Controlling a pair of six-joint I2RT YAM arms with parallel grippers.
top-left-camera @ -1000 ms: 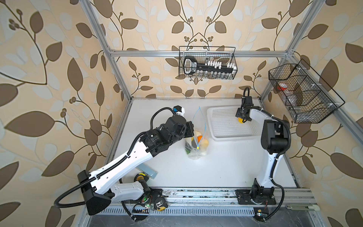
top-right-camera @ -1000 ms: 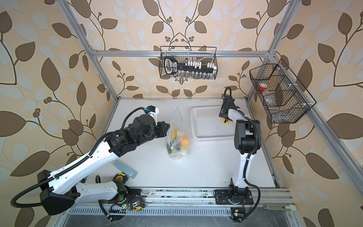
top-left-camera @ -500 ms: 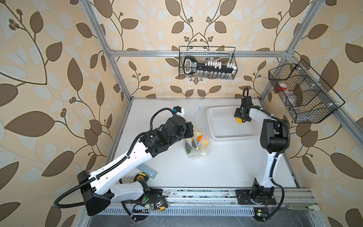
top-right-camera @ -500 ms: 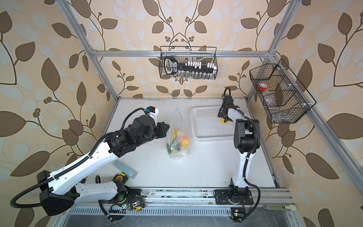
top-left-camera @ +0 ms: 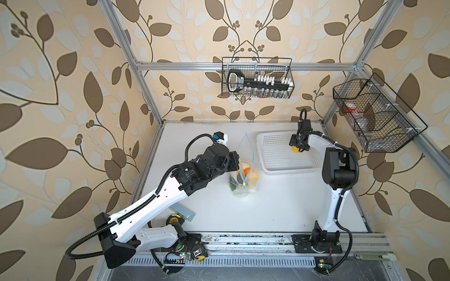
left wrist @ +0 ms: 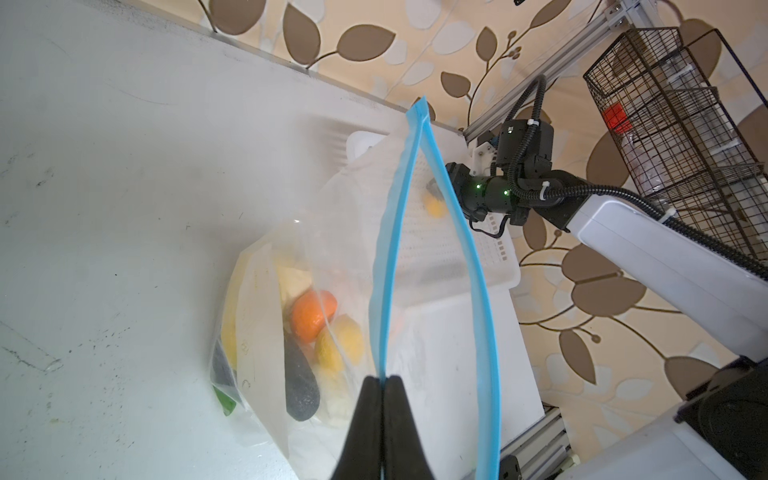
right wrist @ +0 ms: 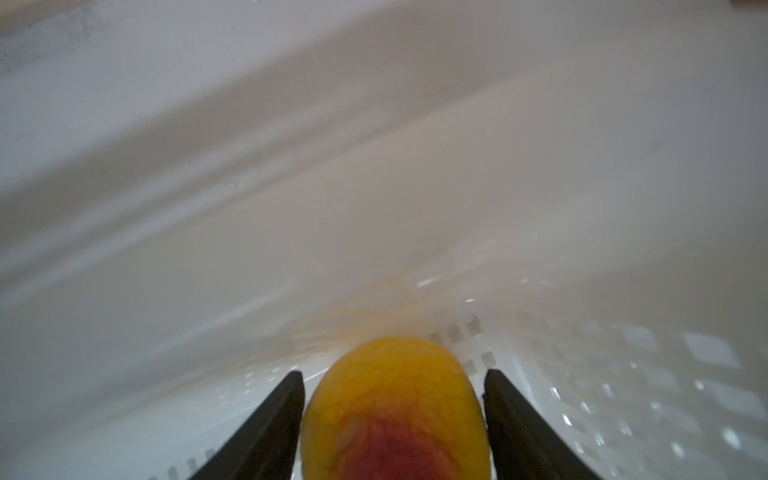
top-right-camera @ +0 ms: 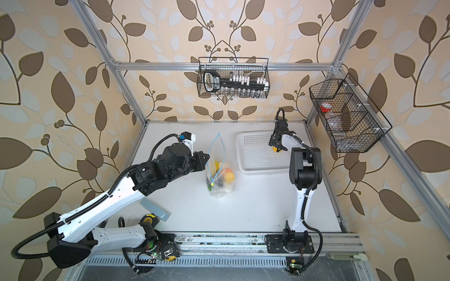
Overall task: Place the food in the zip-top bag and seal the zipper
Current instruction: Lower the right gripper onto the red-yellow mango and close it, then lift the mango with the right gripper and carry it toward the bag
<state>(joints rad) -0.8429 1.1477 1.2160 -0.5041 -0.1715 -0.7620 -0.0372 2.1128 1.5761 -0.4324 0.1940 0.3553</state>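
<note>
The zip-top bag (top-left-camera: pixel 243 181) stands upright mid-table in both top views, its mouth gaping. Inside lie food pieces: an orange (left wrist: pixel 311 313), a lemon (left wrist: pixel 345 340) and a dark piece (left wrist: pixel 299 382). My left gripper (left wrist: pixel 381 380) is shut on one side of the light-blue zipper (left wrist: pixel 388 266), holding that lip up. A small yellow tab (top-left-camera: pixel 243 184) sits at the zipper's near end. My right gripper (right wrist: pixel 393 373) is down in the white basket (top-left-camera: pixel 275 160), its fingers open on both sides of a yellow-pink peach (right wrist: pixel 395 415).
A wire basket (top-left-camera: pixel 257 77) hangs on the back wall and another wire basket (top-left-camera: pixel 375 116) on the right wall. A grey flat block (top-left-camera: pixel 182 213) and a yellow tape measure (top-left-camera: pixel 174 220) lie near the left arm's base.
</note>
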